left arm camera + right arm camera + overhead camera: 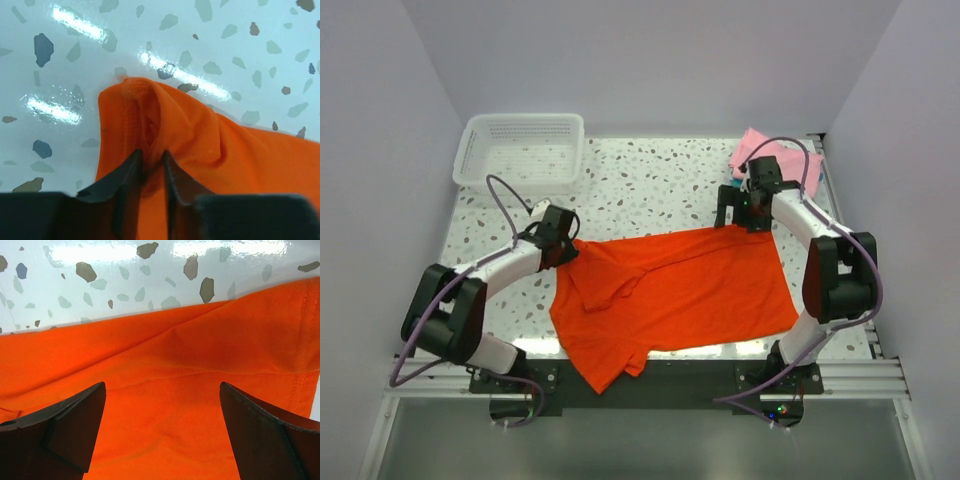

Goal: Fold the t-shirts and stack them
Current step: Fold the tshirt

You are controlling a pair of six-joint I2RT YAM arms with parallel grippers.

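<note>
2 arms [510, 262] are bolted at the near edge of a glossy white table [660, 190] flecked with grey and brown chips. It is enclosed on 3 sides by plain pale grey walls [650, 60], and bright lamp reflections are seen on it in both wrist views.

1 white mesh basket [520, 128] is set at the far left corner. At least 3 t-shirts can be counted. 1 orange-red t-shirt [700, 290] is spread across the middle of the table, with a rumpled fold across its left half and its near left part hanging past the near edge. 1 pink t-shirt [760, 148], with a blue one showing under it, is bunched at the far right corner, partly hidden behind the right arm [820, 250].

The left gripper [151, 155] is pressed together on a raised ridge of orange-red cloth at the shirt's far left corner, the fabric being pinched between its 2 dark fingers [125, 180]. The right gripper [162, 385] is held spread wide just above the shirt's far right edge, with nothing gripped between its 2 fingers [75, 425].
</note>
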